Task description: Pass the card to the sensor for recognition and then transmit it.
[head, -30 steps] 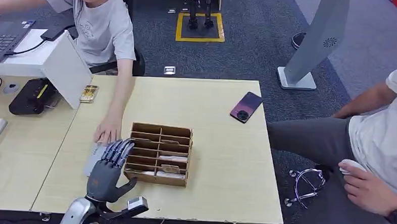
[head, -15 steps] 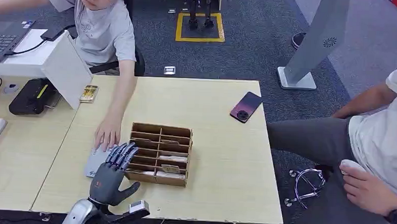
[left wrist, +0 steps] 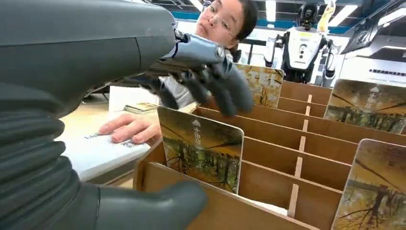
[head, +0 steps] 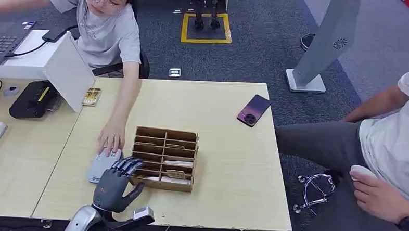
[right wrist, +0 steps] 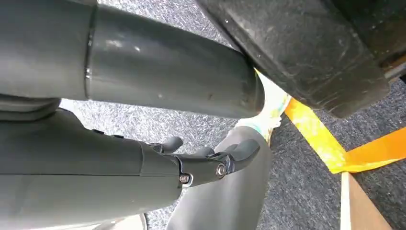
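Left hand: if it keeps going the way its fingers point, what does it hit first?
Probably the wooden organizer: the left hand points at its near-left corner, fingers over the card standing there. Depth is unclear.

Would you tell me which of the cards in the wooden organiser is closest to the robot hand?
The card in the nearest left compartment, directly beneath the left robot hand; the other cards stand farther off.

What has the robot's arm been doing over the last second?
The left hand has moved down a little and curled its fingers over the card box's near-left corner, holding nothing. The person's hand stays on the grey sensor pad; box and phone unmoved.
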Robot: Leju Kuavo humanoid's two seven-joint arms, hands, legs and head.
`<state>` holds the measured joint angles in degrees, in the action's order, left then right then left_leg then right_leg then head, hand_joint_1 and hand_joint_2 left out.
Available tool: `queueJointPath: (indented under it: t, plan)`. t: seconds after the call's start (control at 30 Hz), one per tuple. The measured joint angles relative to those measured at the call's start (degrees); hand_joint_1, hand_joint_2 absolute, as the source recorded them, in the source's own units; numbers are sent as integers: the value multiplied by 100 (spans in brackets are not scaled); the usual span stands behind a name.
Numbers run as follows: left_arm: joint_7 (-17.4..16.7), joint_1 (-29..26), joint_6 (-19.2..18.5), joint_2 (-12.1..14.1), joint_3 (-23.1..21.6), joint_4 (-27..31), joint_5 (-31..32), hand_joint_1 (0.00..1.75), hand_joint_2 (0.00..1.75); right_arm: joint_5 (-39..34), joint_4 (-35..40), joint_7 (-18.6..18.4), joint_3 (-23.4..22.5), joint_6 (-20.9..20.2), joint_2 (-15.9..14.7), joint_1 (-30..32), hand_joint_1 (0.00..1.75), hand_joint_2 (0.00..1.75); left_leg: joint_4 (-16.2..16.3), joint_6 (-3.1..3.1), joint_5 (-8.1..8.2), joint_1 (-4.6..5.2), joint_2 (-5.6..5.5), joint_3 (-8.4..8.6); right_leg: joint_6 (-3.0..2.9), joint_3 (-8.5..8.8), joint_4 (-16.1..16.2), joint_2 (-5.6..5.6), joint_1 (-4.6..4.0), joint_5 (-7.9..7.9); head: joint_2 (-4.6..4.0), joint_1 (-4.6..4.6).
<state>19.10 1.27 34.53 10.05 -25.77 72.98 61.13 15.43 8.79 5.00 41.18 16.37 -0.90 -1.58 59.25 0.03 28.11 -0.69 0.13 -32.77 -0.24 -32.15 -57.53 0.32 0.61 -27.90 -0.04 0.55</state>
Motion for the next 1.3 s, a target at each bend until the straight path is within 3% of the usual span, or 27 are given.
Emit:
queueJointPath:
  t: [0.67, 0.9, 0.97, 1.1, 1.17, 1.3]
  plan:
    - [15, 1, -63, 0, -2, -2, -81, 175, 175, 2, 0, 2, 0, 0, 0, 0, 0, 0, 0, 0, 0, 0, 0, 1, 0, 0, 0, -1, 0, 0, 0, 0]
    - [442, 65, -350, 70, -2, 359, -953, 175, 175, 17, 0, 4, 0, 0, 0, 1, 0, 0, 1, -2, -7, -1, -3, 0, 0, -3, 0, -3, -1, 1, 0, 2]
    - [261, 290, -705, 208, -2, 838, -1080, 175, 175, 35, 0, 15, 2, 0, 0, 0, 0, 0, 1, -3, -11, -2, -10, -2, -1, -3, 0, -11, -3, 2, 0, -2]
    - [-315, 1254, -1223, 646, 115, 1586, -1048, 175, 175, 70, 0, 70, 7, 2, -2, -1, 0, 0, 0, -12, -28, -6, -16, -7, -18, -5, -4, -20, -6, 16, 0, 4]
    - [-494, 1855, -1621, 809, 236, 1744, -1097, 175, 175, 66, 0, 85, 17, 0, 0, -3, 0, 0, 0, -13, -35, -11, -17, -13, -17, -8, -6, -21, -9, 25, 0, 2]
    - [-570, 2650, -1821, 955, 538, 1821, -1104, 175, 175, 68, 0, 90, 20, 0, 0, -5, 0, 0, -1, -15, -39, -8, -5, -8, -21, -9, -9, -8, -8, 34, 0, 7]
